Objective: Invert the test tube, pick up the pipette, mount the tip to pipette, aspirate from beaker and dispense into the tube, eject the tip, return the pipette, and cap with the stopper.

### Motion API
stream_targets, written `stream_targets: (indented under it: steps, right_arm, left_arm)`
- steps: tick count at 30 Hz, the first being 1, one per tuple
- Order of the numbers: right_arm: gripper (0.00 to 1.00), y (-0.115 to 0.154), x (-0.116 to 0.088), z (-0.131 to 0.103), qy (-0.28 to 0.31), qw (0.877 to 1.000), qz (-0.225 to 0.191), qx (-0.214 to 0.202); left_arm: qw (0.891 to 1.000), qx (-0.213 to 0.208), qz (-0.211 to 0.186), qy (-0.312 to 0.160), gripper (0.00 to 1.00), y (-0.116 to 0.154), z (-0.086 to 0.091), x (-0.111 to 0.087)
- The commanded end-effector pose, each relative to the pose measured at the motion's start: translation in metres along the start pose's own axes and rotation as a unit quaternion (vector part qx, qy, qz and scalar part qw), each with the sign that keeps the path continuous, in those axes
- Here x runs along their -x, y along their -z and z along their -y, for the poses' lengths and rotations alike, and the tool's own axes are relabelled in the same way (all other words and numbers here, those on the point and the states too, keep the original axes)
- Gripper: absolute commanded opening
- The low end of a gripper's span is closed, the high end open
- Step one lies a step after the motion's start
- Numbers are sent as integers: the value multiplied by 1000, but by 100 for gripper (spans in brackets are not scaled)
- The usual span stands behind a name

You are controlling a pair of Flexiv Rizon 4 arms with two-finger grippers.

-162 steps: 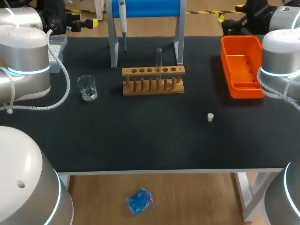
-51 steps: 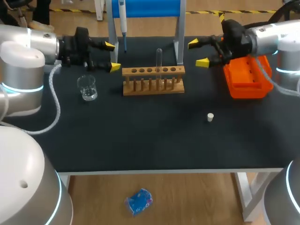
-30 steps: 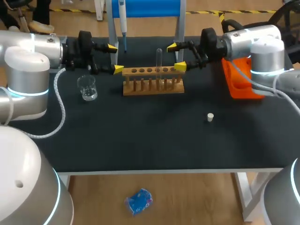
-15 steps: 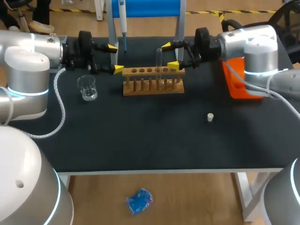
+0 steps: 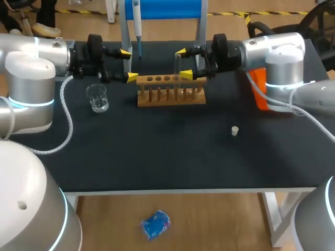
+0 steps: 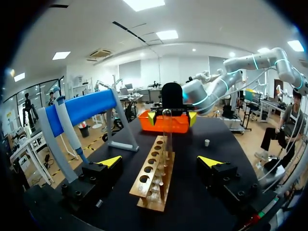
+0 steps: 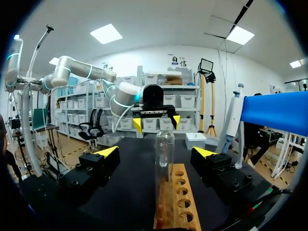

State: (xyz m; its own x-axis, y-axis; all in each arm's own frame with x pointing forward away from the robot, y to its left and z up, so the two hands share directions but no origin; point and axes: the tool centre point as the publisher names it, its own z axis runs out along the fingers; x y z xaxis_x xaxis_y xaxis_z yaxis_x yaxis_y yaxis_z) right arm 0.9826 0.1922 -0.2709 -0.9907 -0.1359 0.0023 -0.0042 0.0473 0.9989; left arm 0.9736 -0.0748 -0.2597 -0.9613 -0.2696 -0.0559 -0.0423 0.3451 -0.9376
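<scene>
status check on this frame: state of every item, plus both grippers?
rack: upright on table
test tube: standing in rack, rounded end up
beaker: upright, seems to hold a little clear liquid
pipette: hanging on stand
stopper: loose on table, apart from tube
left gripper: open, empty, at rack's end
right gripper: open, fingers either side of tube, not touching

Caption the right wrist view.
Right arm's open jaws flank the clear glass test tube upright in the wooden rack.
</scene>
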Motion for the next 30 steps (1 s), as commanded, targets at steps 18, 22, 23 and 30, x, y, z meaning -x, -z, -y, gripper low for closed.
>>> stream_targets:
  steps: [18,22,23,30]
  right_arm:
    - [65,-12,15,14,-8,1000,19,10]
    - [54,-14,16,14,-9,1000,17,12]
    - [49,-14,16,14,-9,1000,17,12]
    - [43,-13,14,13,-10,1000,13,10]
  left_arm:
    - [1000,-1,2,-1,100,-1,0,-1]
    - [1000,-1,2,-1,100,-1,0,-1]
    - [1000,-1,2,-1,100,-1,0,-1]
    - [1000,-1,2,-1,100,-1,0,-1]
